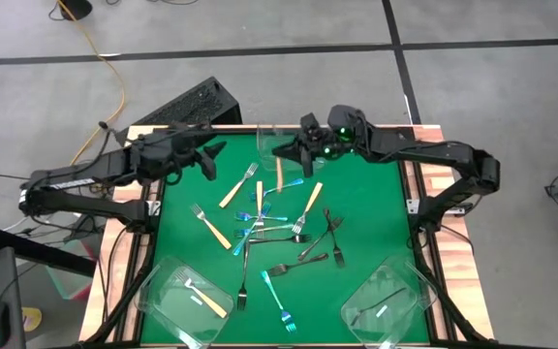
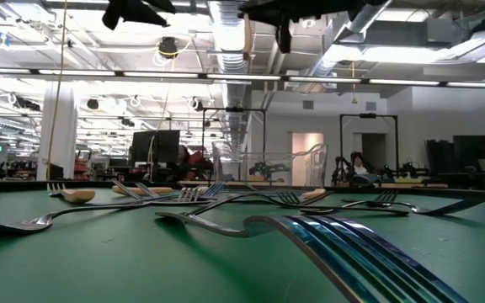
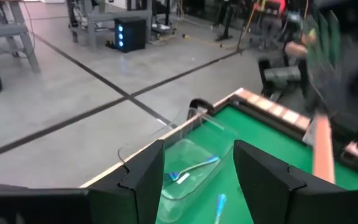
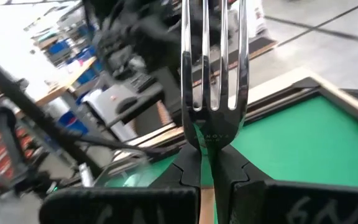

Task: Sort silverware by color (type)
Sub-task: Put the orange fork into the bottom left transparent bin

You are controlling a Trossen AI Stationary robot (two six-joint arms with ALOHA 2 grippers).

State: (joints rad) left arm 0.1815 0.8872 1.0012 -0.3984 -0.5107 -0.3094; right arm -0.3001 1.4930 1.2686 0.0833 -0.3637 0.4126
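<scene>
Slim forks lie scattered on the green mat: tan-handled forks (image 1: 238,186), blue-handled forks (image 1: 277,301) and dark metal forks (image 1: 298,264). My right gripper (image 1: 287,153) (image 4: 207,155) hangs above the mat's far edge, beside the far clear tub (image 1: 271,141), and is shut on a tan-handled fork (image 1: 279,174). My left gripper (image 1: 211,155) (image 3: 197,168) hovers open above the far left part of the mat and holds nothing. A blue fork (image 3: 194,169) lies in the far tub. My right gripper pinches the tan-handled fork between its two fingers at the metal neck (image 4: 207,144), just below the tines. The tines (image 4: 213,56) stick out past the fingertips. The tan handle (image 2: 247,34) hangs down below the fingers, lifted clear of the mat.
A clear tub (image 1: 187,301) at the near left corner holds a tan fork. Another clear tub (image 1: 386,305) at the near right corner holds a dark one. A wooden rim (image 1: 424,204) frames the mat. A large black box stands past the far left corner.
</scene>
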